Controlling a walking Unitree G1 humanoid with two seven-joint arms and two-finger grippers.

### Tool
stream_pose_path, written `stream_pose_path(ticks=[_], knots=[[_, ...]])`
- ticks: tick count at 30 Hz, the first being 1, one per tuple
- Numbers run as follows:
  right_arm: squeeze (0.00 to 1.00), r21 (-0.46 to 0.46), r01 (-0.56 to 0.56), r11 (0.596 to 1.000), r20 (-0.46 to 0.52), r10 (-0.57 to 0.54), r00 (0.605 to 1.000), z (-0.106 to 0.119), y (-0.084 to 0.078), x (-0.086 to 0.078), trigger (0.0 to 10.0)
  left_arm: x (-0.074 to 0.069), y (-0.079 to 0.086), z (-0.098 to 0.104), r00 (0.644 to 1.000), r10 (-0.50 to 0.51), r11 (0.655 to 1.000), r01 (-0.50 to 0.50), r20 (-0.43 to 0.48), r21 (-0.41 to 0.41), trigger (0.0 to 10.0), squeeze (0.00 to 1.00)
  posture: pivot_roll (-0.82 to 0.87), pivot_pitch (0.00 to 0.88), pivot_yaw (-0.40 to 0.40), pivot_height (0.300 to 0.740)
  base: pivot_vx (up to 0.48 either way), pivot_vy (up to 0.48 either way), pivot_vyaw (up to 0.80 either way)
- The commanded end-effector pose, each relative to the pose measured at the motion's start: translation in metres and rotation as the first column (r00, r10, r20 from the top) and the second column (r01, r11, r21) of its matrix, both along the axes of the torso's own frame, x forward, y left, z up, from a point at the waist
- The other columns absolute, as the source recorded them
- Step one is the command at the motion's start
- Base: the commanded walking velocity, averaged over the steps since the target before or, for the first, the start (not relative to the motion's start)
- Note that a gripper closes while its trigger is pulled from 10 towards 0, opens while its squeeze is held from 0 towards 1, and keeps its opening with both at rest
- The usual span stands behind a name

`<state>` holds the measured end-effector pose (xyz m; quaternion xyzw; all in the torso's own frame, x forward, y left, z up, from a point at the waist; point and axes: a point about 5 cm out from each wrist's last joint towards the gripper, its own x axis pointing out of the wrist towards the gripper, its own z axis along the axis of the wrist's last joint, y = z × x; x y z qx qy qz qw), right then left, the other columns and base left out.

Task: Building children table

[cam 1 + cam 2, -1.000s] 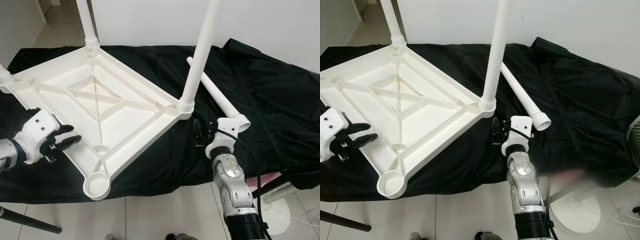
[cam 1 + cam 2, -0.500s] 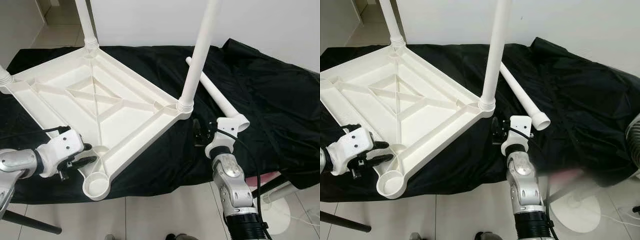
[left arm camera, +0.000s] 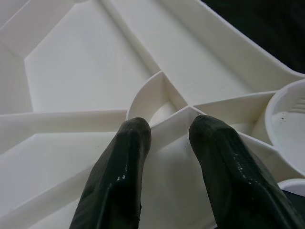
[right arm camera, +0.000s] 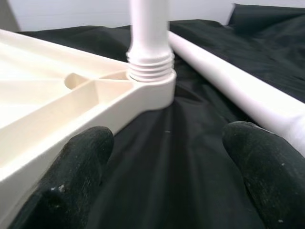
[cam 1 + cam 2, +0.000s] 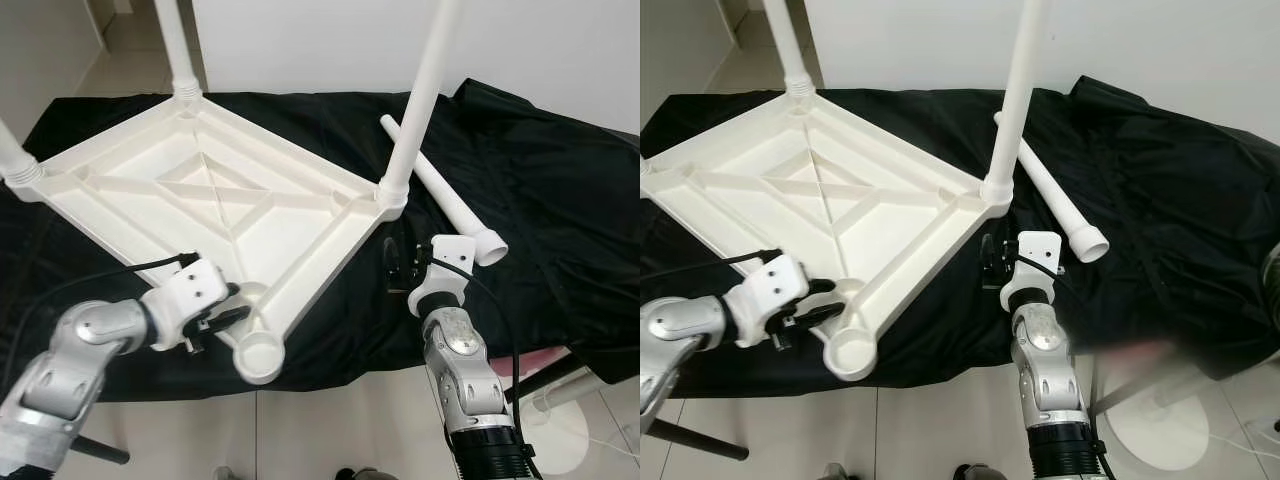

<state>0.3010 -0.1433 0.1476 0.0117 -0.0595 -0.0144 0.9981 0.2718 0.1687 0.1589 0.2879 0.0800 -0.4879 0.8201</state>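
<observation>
The white plastic tabletop [image 5: 130,185] lies upside down on a black cloth. Three white legs stand screwed into its corners, one of them [image 5: 420,100] at the right corner. The near corner socket [image 5: 258,355] is empty. A loose white leg [image 5: 445,195] lies on the cloth to the right. My left gripper [image 5: 222,318] is at the near edge beside the empty socket, its fingers [image 3: 126,157] open around a rib of the tabletop. My right gripper [image 5: 398,268] rests open on the cloth, between the right corner and the loose leg [image 4: 238,90].
The black cloth [image 5: 560,200] drapes over the whole work surface and hangs off its front edge. Tiled floor lies below, with a white round stand base [image 5: 560,430] at the lower right and a dark pole [image 5: 95,450] at the lower left. A white wall stands behind.
My left gripper moved from left of the tabletop to its near edge and pushed against a rib. The tabletop's near corner swung to the right. The right arm stayed put.
</observation>
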Motion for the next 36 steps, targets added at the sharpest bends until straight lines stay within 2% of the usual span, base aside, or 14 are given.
stream_pose_path(ticks=[1, 6, 11, 14, 19, 20, 22, 24, 29, 34, 35, 36], knots=[[0.00, 0.011, 0.010, 1.000, -0.015, -0.010, 1.000, -0.004, -0.002, -0.002, 10.0, 0.008, -0.005, -0.006, 0.996, 0.077, 0.997, -0.077, 0.034, 0.000, 10.0, 0.00, -0.05, 0.113, -0.002, 0.740, 0.000, 0.000, 0.00], [0.00, 0.012, 0.010, 1.000, -0.016, -0.010, 1.000, -0.004, -0.002, -0.001, 10.0, 0.016, -0.012, -0.004, 0.993, 0.106, 0.994, -0.104, 0.058, -0.026, 10.0, 0.00, -0.05, 0.106, -0.001, 0.740, 0.000, 0.000, 0.00], [0.00, 0.010, 0.002, 1.000, -0.017, -0.002, 1.000, -0.004, -0.001, 0.000, 10.0, 0.022, -0.002, 0.004, 0.993, 0.095, 0.995, -0.094, 0.073, -0.021, 10.0, 0.00, -0.05, 0.099, 0.001, 0.740, 0.000, 0.000, 0.00], [0.00, 0.010, -0.020, 1.000, -0.022, 0.020, 1.000, -0.005, 0.001, 0.001, 10.0, 0.028, 0.013, 0.019, 0.995, 0.083, 0.995, -0.079, 0.063, -0.060, 10.0, 0.00, -0.04, 0.095, 0.001, 0.740, 0.000, 0.000, 0.00], [0.00, 0.004, -0.033, 0.999, -0.022, 0.033, 0.999, -0.006, 0.003, 0.001, 10.0, 0.030, 0.017, 0.027, 0.998, 0.048, 0.993, -0.043, 0.039, -0.111, 10.0, 0.00, -0.04, 0.093, 0.001, 0.740, 0.000, 0.000, 0.00], [0.00, 0.002, -0.036, 0.999, -0.022, 0.036, 0.999, -0.006, 0.002, 0.001, 10.0, 0.031, 0.020, 0.028, 0.999, 0.032, 0.992, -0.029, 0.018, -0.125, 10.0, 1.00, -0.04, 0.088, -0.001, 0.740, 0.000, 0.000, 0.00], [0.00, -0.001, -0.044, 0.999, -0.024, 0.044, 0.999, -0.007, 0.002, 0.001, 10.0, 0.032, 0.024, 0.028, 1.000, 0.019, 0.993, -0.018, 0.006, -0.119, 10.0, 1.00, -0.04, 0.087, -0.002, 0.740, 0.000, 0.000, 0.00], [0.00, -0.006, -0.072, 0.997, -0.023, 0.072, 0.997, -0.007, 0.002, 0.000, 10.0, 0.036, 0.028, 0.021, 1.000, -0.008, 0.997, 0.007, -0.012, -0.078, 10.0, 1.00, -0.04, 0.082, -0.007, 0.740, 0.000, 0.000, 0.00], [0.00, -0.018, -0.114, 0.993, -0.018, 0.114, 0.993, -0.006, 0.002, -0.001, 10.0, 0.036, 0.022, 0.016, 0.995, -0.086, 0.995, 0.084, -0.040, -0.057, 10.0, 1.00, -0.04, 0.074, -0.013, 0.740, 0.000, 0.000, 0.00], [0.00, -0.036, -0.134, 0.990, -0.019, 0.134, 0.991, -0.006, 0.001, -0.001, 10.0, 0.044, 0.024, 0.009, 0.996, -0.076, 0.996, 0.078, -0.043, 0.045, 10.0, 1.00, -0.05, 0.067, -0.015, 0.740, 0.000, 0.000, 0.00], [0.00, -0.039, -0.140, 0.989, -0.018, 0.139, 0.990, -0.005, 0.001, -0.001, 10.0, 0.046, 0.024, 0.007, 0.996, -0.074, 0.995, 0.077, -0.047, 0.066, 10.0, 0.39, -0.05, 0.067, -0.015, 0.740, 0.000, 0.000, 0.00], [0.00, -0.042, -0.142, 0.989, -0.017, 0.142, 0.990, -0.005, 0.001, 0.000, 10.0, 0.047, 0.023, 0.006, 0.995, -0.083, 0.993, 0.087, -0.051, 0.081, 10.0, 0.00, -0.05, 0.066, -0.015, 0.740, 0.000, 0.000, 0.00]])
